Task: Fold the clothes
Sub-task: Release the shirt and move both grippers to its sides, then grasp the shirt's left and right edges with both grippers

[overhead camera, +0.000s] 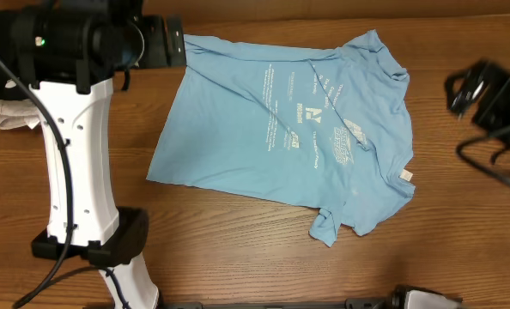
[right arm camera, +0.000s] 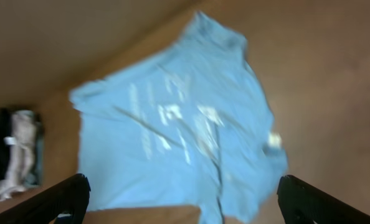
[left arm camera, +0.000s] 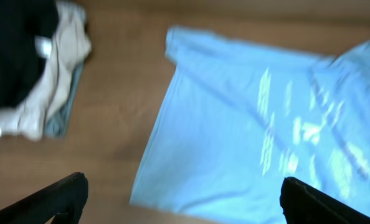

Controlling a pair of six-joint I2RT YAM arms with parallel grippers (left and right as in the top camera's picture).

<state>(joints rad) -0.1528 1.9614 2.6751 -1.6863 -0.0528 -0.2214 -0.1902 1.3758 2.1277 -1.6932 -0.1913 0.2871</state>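
Sky-blue T-shirt (overhead camera: 281, 120) flat mid-counter (overhead camera: 238, 257), long axis left to right, hem toward left claw (left arm camera: 182, 190), collar toward right claw (right arm camera: 182, 186); both spread wide, empty; left nearer, by far hem corner

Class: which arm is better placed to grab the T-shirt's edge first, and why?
Probably left. The left gripper is open beside a corner of the T-shirt; the right gripper is off to the side, clear of it.
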